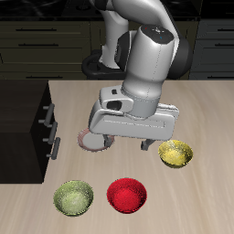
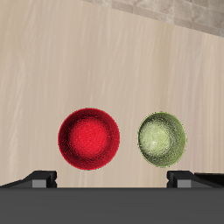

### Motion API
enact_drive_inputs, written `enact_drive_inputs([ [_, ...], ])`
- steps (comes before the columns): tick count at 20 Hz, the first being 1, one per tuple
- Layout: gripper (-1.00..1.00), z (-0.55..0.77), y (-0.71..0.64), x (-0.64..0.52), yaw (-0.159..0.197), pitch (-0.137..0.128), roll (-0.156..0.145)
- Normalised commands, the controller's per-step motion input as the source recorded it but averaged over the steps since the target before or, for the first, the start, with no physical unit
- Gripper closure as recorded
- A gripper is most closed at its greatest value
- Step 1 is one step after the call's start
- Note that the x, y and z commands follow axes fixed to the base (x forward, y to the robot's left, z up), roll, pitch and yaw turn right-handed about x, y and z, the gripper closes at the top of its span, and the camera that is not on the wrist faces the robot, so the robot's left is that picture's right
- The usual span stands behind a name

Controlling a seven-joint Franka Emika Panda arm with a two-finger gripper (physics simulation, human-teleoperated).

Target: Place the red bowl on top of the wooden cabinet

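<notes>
The red bowl (image 1: 127, 196) sits on the light wooden table near its front edge, between a yellow-green bowl (image 1: 74, 197) and a yellow bowl (image 1: 176, 154). My gripper (image 1: 124, 144) hovers above the table, farther back than the red bowl, and holds nothing. In the wrist view the red bowl (image 2: 88, 138) lies beside the yellow-green bowl (image 2: 162, 137), and my gripper (image 2: 112, 179) shows its jaws spread wide apart, open. The wooden cabinet (image 1: 23, 128), dark with silver handles, stands at the table's side edge.
A pinkish round plate (image 1: 90, 141) lies on the table, partly hidden under my gripper. Dark cabinetry runs along the background behind the table.
</notes>
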Motion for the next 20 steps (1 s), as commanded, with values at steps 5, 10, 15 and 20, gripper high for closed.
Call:
enact_drive_inputs([
  [5,-1.00,-0.22,0.02,0.04,-0.014,0.011,-0.001],
  [10,-1.00,-0.26,0.01,0.01,-0.002,0.017,0.010],
  [15,-1.00,-0.28,-0.05,0.00,-0.019,0.030,-0.007],
  [20,-1.00,-0.25,-0.07,0.00,0.000,0.025,-0.007],
])
